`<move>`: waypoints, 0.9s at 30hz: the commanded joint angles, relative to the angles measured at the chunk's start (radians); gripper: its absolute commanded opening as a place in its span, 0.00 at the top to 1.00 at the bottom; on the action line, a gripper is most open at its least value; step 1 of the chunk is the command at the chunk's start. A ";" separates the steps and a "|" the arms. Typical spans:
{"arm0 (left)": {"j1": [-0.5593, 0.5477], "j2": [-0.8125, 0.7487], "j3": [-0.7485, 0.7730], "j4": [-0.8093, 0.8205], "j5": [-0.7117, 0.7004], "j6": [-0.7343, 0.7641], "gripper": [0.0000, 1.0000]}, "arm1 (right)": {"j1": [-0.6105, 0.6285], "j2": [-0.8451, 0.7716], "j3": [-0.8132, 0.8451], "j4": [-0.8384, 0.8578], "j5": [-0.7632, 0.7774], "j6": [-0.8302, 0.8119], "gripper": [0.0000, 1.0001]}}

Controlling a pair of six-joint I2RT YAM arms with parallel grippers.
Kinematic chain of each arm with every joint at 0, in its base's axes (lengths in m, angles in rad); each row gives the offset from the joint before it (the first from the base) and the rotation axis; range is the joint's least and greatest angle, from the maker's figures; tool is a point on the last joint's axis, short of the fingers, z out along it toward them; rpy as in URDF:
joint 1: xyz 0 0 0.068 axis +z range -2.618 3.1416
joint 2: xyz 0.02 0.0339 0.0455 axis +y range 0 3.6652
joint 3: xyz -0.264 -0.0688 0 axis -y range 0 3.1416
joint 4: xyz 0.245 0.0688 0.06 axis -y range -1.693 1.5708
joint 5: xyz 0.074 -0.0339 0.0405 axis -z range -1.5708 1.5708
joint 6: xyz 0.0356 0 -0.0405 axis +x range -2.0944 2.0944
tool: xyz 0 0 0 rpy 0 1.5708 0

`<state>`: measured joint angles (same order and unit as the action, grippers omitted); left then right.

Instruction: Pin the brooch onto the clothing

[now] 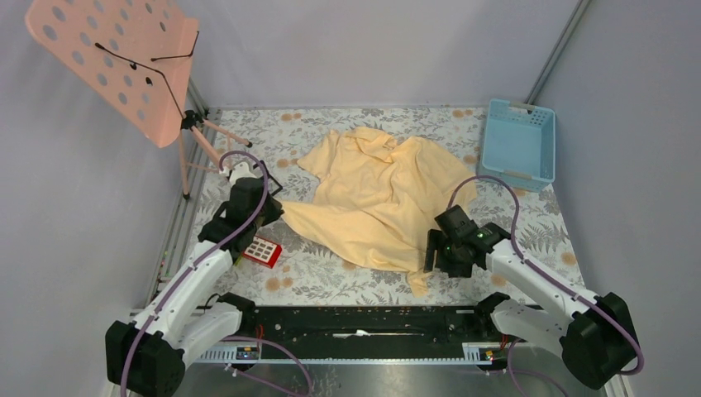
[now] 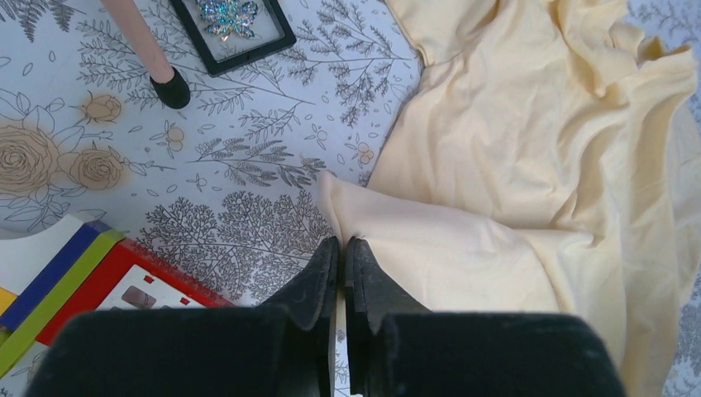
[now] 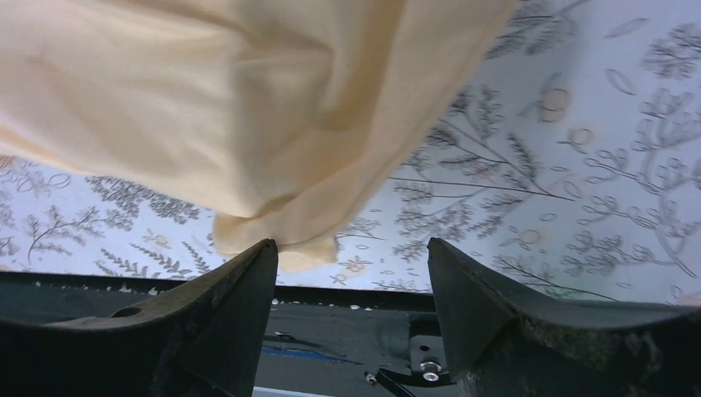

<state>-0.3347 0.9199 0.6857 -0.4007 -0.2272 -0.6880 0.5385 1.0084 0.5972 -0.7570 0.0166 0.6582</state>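
Note:
The clothing is a pale yellow T-shirt lying crumpled on the flowered table. My left gripper is at the shirt's left corner. In the left wrist view its jaws are pressed together on the edge of the clothing. The brooch, small, silvery-blue and sparkling, lies in a black-framed tray on the table beyond that corner, untouched. My right gripper hangs open over the shirt's near hem. In the right wrist view its gripper is empty, and a fold of the clothing reaches its left fingertip.
A red keypad toy lies beside the left arm. A pink music stand rises at the back left, one foot near the tray. A blue basket sits at the back right. A black rail runs along the near edge.

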 commanded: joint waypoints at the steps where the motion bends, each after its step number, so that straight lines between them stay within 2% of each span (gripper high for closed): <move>1: 0.013 0.001 0.012 0.005 0.042 0.028 1.00 | 0.084 0.037 0.015 0.101 -0.014 0.055 0.26; 6: 0.021 -0.017 -0.004 0.001 0.051 0.028 1.00 | 0.125 0.110 0.011 0.194 0.002 0.084 0.26; 8: 0.027 -0.023 -0.007 -0.004 0.051 0.031 1.00 | 0.126 0.151 0.016 0.217 0.049 0.074 0.32; 9: 0.031 -0.027 -0.009 -0.007 0.052 0.031 1.00 | 0.125 0.171 0.024 0.216 0.072 0.064 0.44; 10: 0.034 -0.031 -0.009 -0.010 0.053 0.032 1.00 | 0.125 0.181 0.038 0.207 0.088 0.047 0.65; 11: 0.041 -0.035 -0.007 -0.018 0.055 0.035 1.00 | 0.125 0.172 0.058 0.197 0.103 0.042 0.81; 12: 0.043 -0.042 -0.005 -0.025 0.055 0.036 1.00 | 0.125 0.155 0.070 0.179 0.123 0.033 0.95; 13: 0.049 -0.049 -0.004 -0.035 0.057 0.037 1.00 | 0.125 0.129 0.095 0.153 0.161 0.019 1.00; 16: 0.060 -0.083 0.009 -0.068 0.072 0.039 1.00 | 0.107 0.044 0.233 0.018 0.361 -0.054 1.00; 17: 0.061 -0.101 0.010 -0.077 0.077 0.038 1.00 | 0.073 0.033 0.272 -0.006 0.383 -0.092 1.00; 20: 0.064 -0.133 0.012 -0.100 0.084 0.037 1.00 | -0.137 0.077 0.352 -0.002 0.202 -0.204 1.00; 22: 0.066 -0.139 0.006 -0.101 0.085 0.036 1.00 | -0.244 0.155 0.385 0.017 0.197 -0.259 1.00; 23: 0.066 -0.138 0.000 -0.099 0.086 0.036 1.00 | -0.267 0.199 0.399 0.017 0.217 -0.284 0.97; 24: 0.067 -0.136 -0.004 -0.095 0.093 0.036 1.00 | -0.278 0.250 0.424 -0.003 0.220 -0.298 0.80; 25: 0.068 -0.131 -0.009 -0.092 0.104 0.039 1.00 | -0.280 0.291 0.452 -0.039 0.208 -0.303 0.50; 26: 0.068 -0.125 -0.012 -0.088 0.116 0.041 1.00 | -0.279 0.314 0.460 -0.051 0.173 -0.304 0.29; 27: 0.069 -0.122 -0.017 -0.085 0.127 0.042 1.00 | -0.279 0.309 0.442 -0.039 0.118 -0.296 0.15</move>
<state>-0.2752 0.7929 0.6765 -0.5121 -0.1402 -0.6621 0.2649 1.2247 1.0264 -0.7136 0.2237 0.4465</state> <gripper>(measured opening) 0.036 0.553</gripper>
